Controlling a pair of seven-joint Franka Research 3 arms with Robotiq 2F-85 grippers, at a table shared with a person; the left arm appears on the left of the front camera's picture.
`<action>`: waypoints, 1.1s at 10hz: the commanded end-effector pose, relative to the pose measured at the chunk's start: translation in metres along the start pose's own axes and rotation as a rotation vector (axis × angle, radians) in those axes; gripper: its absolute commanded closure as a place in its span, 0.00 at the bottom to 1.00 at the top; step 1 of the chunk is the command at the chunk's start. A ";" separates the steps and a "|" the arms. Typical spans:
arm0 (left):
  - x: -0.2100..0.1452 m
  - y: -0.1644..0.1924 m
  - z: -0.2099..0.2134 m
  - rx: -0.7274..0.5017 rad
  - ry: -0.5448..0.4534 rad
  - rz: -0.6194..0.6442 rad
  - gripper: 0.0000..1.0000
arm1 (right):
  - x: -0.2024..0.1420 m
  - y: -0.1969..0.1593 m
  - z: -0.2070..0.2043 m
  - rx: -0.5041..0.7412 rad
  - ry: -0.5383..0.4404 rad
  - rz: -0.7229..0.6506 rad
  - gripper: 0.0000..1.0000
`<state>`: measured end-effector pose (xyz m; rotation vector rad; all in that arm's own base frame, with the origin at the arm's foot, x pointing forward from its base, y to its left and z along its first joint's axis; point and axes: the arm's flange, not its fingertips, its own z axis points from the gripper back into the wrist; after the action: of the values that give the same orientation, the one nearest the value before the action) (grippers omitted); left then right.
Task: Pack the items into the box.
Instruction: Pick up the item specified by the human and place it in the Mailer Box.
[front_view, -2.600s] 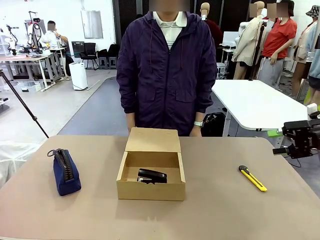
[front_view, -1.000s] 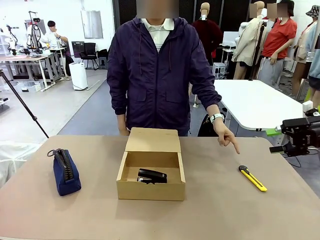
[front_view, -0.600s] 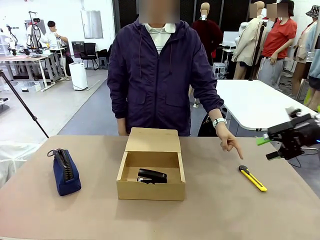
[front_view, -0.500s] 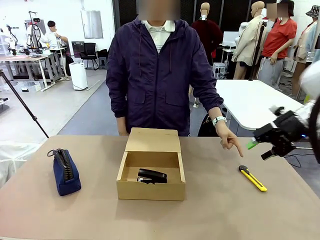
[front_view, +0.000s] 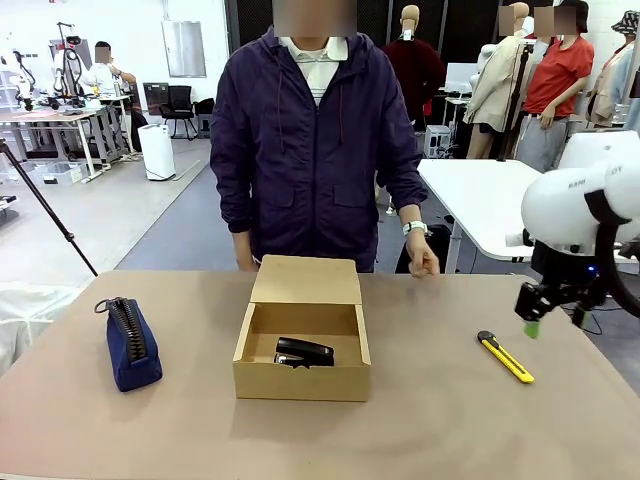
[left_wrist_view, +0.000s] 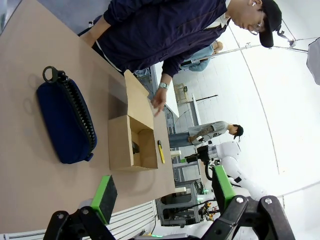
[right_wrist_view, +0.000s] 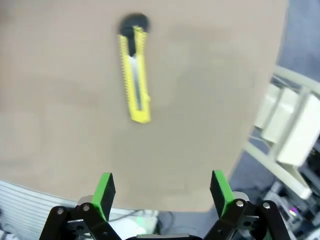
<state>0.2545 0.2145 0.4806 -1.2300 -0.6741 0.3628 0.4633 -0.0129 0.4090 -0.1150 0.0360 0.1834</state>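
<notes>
1. Right gripper (front_view: 553, 318): jaws spread wide, with nothing between the green pads (front_view: 527, 327). It hangs above the table (front_view: 450, 420) at the right side, fingers pointing down, near the utility knife (front_view: 505, 356) but clear of it and touching nothing. In the right wrist view, which is blurred, the right gripper (right_wrist_view: 163, 192) looks down at the utility knife (right_wrist_view: 135, 82). The knife lies flat on the table (right_wrist_view: 60, 125) ahead of the fingertips and apart from them, black tip at the far end.

2. Left gripper (left_wrist_view: 164, 192): jaws spread wide and empty. It is held off the table (left_wrist_view: 30, 75), and the navy pouch (left_wrist_view: 67, 122) is the nearest thing ahead of it.

3. Person's hand (front_view: 422, 262): fingers loosely curled, holding nothing, at the far edge of the table. Contact with the table cannot be determined.

4. Box (front_view: 300, 383): at the table's middle, lid flap raised and leaning back toward the person. The stapler (front_view: 303, 352) lies on its floor, toward the near wall.

5. Utility knife: on the bare table to the right of the box, well apart from it, set diagonally.

6. Navy pouch (front_view: 132, 342): on the table to the left of the box, apart from it, zip upward
</notes>
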 end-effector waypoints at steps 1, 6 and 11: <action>0.000 -0.001 -0.001 -0.025 -0.011 -0.014 0.00 | 0.009 0.010 0.021 0.064 -0.020 -0.064 0.00; 0.000 -0.001 -0.001 -0.025 -0.011 -0.014 0.00 | 0.009 0.006 -0.014 0.024 -0.129 -0.067 0.00; 0.000 -0.001 -0.001 -0.025 -0.011 -0.014 0.00 | 0.044 0.032 -0.069 0.045 -0.141 -0.285 0.00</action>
<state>0.2545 0.2145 0.4807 -1.2300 -0.6744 0.3627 0.4898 0.0058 0.3378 -0.0731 -0.1064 -0.0081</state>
